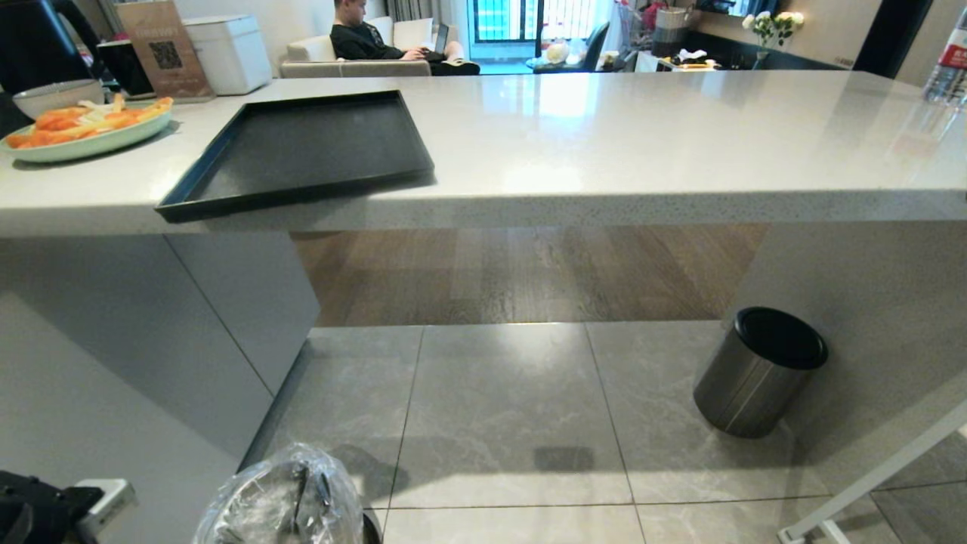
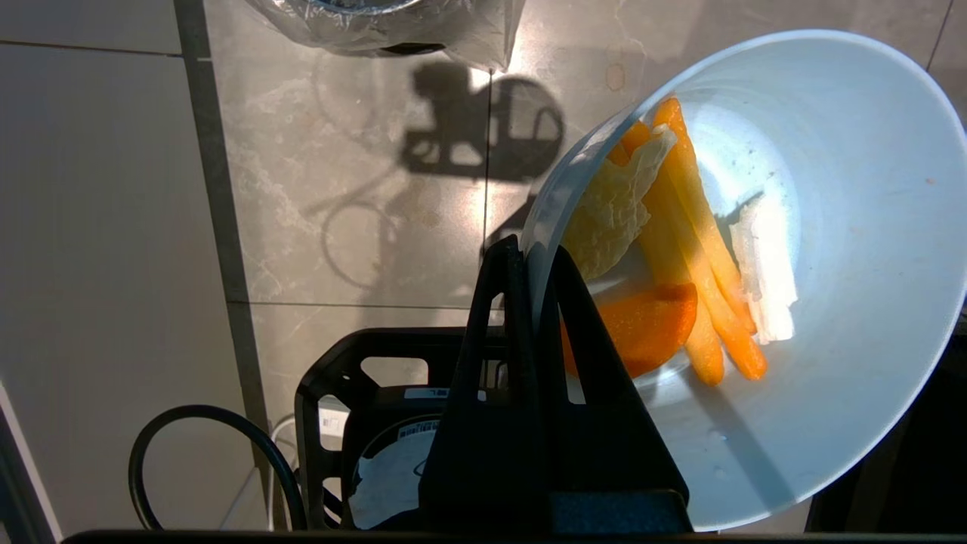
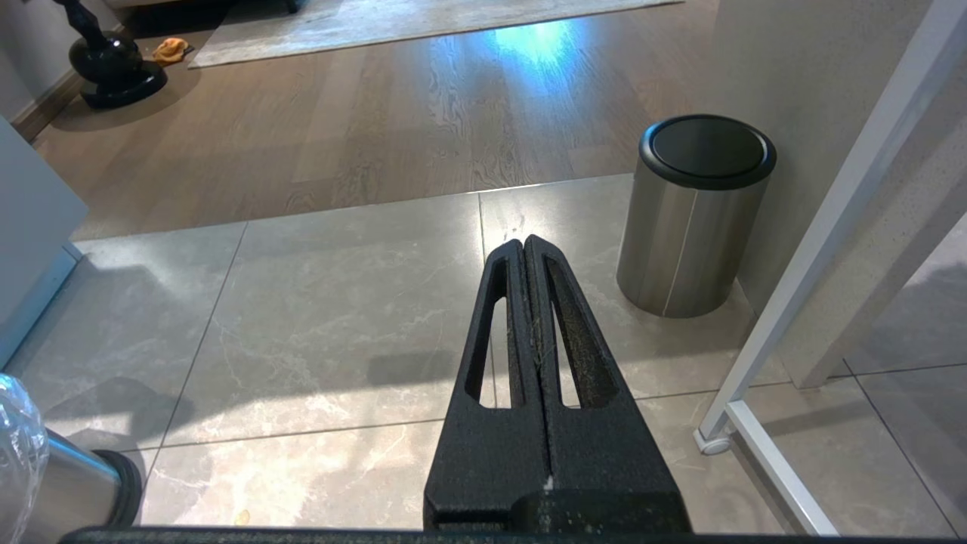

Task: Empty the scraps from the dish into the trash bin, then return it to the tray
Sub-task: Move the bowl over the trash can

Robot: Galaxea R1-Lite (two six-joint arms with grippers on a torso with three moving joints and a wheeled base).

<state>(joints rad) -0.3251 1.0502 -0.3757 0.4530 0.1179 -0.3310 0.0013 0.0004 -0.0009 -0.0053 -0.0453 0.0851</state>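
Your left gripper [image 2: 532, 261] has its jaws clamped on the bowl's [image 2: 831, 249] rim, scraps [image 2: 680, 264] inside, near the bagged trash bin [image 2: 393, 23]. Tilt before you're over it and carrot lands on the floor. Right gripper [image 3: 525, 245] closed, empty.

I see the dish [image 2: 831, 227] held roughly upright over the tiled floor, white inside, its rim pinched. The scraps [image 2: 680, 257], orange carrot sticks and pale bits, lie in its bottom, toward the gripper's side. The trash bin [image 1: 291, 499], lined with crinkled clear plastic, stands on the floor nearby. The black tray [image 1: 302, 151] lies flat on the counter's near edge.
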